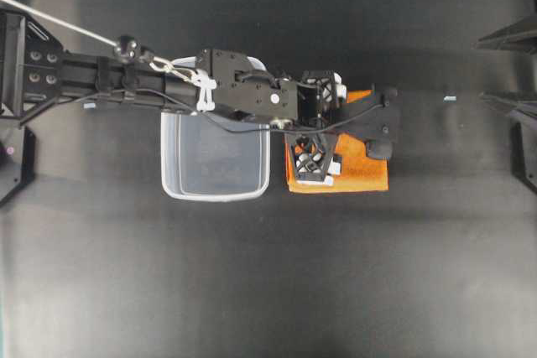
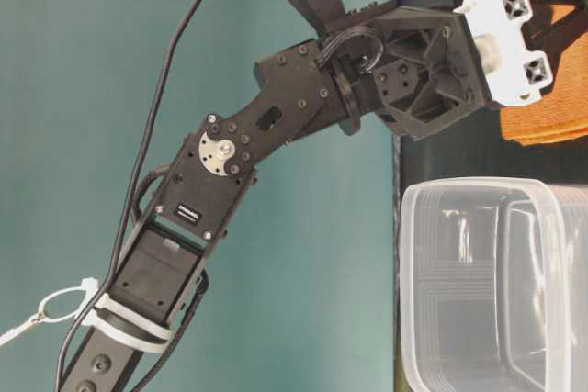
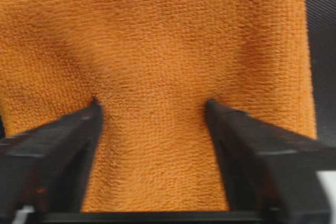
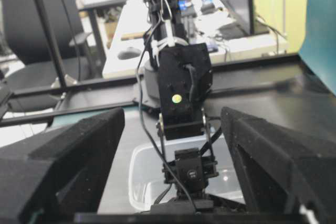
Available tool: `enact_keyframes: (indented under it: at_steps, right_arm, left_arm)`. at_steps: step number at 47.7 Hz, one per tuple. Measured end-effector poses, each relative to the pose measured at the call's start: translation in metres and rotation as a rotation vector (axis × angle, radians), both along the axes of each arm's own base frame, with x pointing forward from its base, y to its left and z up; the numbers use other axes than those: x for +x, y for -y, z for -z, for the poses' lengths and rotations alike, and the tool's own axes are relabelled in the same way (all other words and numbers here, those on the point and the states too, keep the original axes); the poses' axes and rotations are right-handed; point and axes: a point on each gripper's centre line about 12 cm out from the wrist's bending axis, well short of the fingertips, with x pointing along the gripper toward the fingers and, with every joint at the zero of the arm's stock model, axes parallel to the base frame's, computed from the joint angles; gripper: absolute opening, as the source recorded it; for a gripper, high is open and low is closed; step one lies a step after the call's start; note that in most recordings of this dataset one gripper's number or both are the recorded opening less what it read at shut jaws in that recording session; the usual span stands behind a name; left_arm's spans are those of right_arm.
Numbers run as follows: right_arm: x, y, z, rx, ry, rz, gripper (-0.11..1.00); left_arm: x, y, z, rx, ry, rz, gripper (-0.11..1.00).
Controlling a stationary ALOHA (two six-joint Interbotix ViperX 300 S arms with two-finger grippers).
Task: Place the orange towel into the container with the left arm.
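The left arm [image 1: 168, 85] is reaching out long across the table [image 1: 268, 274], passing over the container [image 1: 216, 157] with its wrist bent down. Its gripper [image 3: 152, 109] is pressing into the towel [image 3: 157, 51] with fingers [image 3: 63, 140] spread apart, one on each side of a patch of cloth that is dimpling at the tips. Nothing is being lifted; the towel is lying flat under and ahead of the gripper.

One towel, one container, two arms. The container is sitting just behind the gripper, beneath the forearm, nearly touching the towel's near edge, open side up.

The right gripper [image 4: 173, 129] is sitting pulled back at the far side, facing the left arm, with its fingers [image 4: 68, 156] standing wide apart and holding nothing.
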Motion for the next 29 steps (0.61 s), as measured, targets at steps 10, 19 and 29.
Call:
enact_keyframes:
  at_steps: [10,19,29]
  right_arm:
    - [-0.004,0.000,-0.005,-0.001,0.023,0.002,0.72]
    - [-0.009,0.000,-0.013,-0.001,0.057,0.000,0.72]
    - [-0.012,-0.001,-0.012,0.000,0.031,-0.001,0.72]
  left_arm:
    - [0.000,0.010,-0.007,0.009,0.009,0.035,0.09]
    - [0.001,0.002,-0.028,0.010,0.045,0.020,0.05]
    - [-0.006,0.007,-0.106,0.015,0.119,0.026,0.05]
